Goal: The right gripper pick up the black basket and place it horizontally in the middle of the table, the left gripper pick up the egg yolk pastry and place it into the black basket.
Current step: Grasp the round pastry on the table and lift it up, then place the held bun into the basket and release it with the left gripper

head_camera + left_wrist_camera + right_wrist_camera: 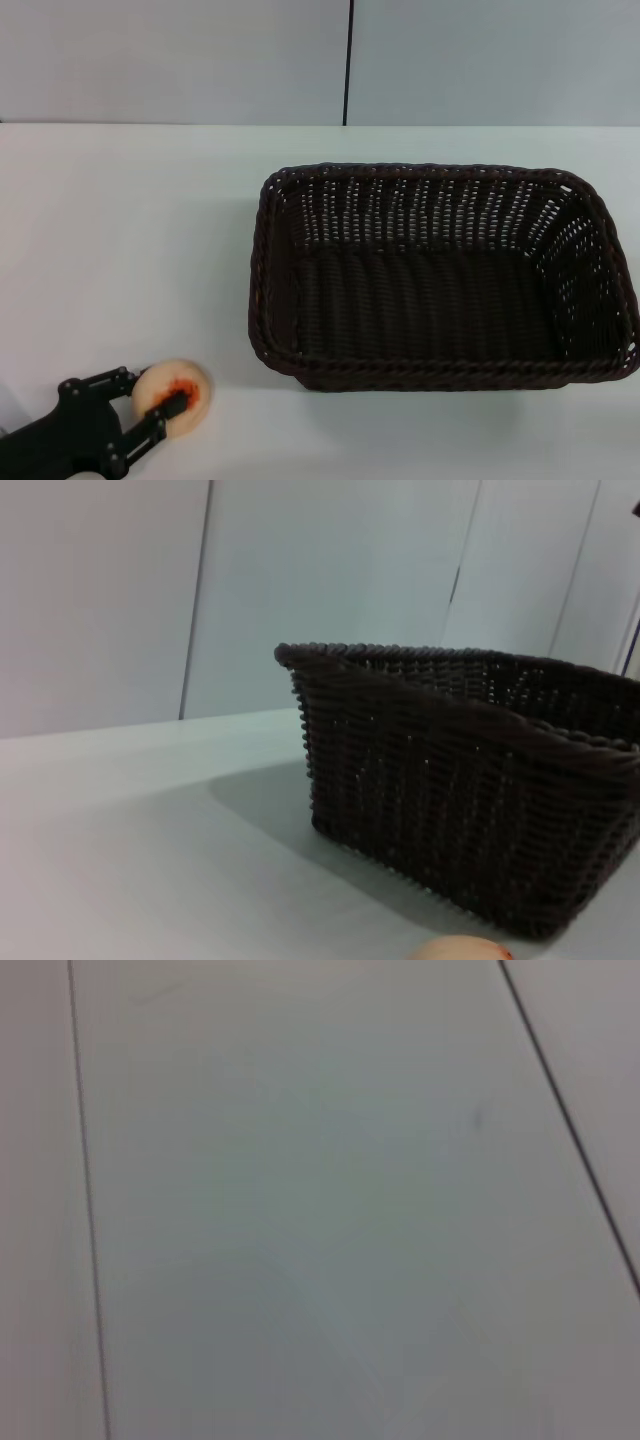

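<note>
The black basket [420,172] stands lengthwise across the middle-right of the white table [120,220], empty inside. It also shows in the left wrist view [450,780]. The egg yolk pastry [197,385], pale with an orange-red top, is at the front left of the table, well left of the basket. Its top edge shows in the left wrist view [460,948]. My left gripper [160,388] comes in from the front left corner, and its two black fingers close on the pastry from either side. My right gripper is out of view.
A pale wall with a dark vertical seam [348,60] runs behind the table. The right wrist view shows only pale panels with thin dark lines [85,1210].
</note>
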Controlling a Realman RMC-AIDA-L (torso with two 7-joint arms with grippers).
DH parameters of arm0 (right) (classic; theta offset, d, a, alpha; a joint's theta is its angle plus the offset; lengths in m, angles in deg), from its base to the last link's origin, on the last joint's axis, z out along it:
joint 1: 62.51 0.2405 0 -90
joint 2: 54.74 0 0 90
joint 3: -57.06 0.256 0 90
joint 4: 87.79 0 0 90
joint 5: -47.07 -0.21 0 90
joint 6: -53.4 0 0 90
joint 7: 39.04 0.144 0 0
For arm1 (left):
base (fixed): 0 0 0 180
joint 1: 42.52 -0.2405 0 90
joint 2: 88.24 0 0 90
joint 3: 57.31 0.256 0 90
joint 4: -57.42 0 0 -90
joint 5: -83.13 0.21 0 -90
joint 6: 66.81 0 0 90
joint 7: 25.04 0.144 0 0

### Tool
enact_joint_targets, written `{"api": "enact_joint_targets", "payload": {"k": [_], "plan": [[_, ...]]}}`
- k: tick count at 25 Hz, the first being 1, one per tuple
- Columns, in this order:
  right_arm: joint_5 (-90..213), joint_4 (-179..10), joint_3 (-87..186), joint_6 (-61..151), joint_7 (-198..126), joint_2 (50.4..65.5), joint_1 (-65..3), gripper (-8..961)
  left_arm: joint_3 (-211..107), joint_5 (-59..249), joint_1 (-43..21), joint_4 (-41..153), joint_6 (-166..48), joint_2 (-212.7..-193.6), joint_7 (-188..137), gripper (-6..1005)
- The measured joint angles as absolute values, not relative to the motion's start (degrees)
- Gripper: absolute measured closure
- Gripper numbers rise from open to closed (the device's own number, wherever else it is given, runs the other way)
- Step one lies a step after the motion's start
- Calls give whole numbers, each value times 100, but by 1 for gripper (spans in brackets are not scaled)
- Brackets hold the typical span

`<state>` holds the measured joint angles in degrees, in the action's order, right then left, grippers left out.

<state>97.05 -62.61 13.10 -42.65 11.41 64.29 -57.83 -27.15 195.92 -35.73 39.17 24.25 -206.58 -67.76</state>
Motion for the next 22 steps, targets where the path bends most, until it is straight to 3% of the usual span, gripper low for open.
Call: {"api": "enact_joint_targets", "payload": {"k": [12, 13, 22], "plan": [[9699, -7561, 2602, -4828, 380, 6436, -5640, 269, -3754, 18967, -3483, 4034, 3261, -20638, -6761, 666], [9704, -7567, 2610, -4830, 379, 6436, -5642, 269, -4047, 18886, -3287, 4039, 3656, -20642, -6775, 712], [9734, -7744, 2598, -4836, 376, 6429, -5574, 269, -4032, 18862, -2306, 5131, 3772, -20691, -6489, 781]]}}
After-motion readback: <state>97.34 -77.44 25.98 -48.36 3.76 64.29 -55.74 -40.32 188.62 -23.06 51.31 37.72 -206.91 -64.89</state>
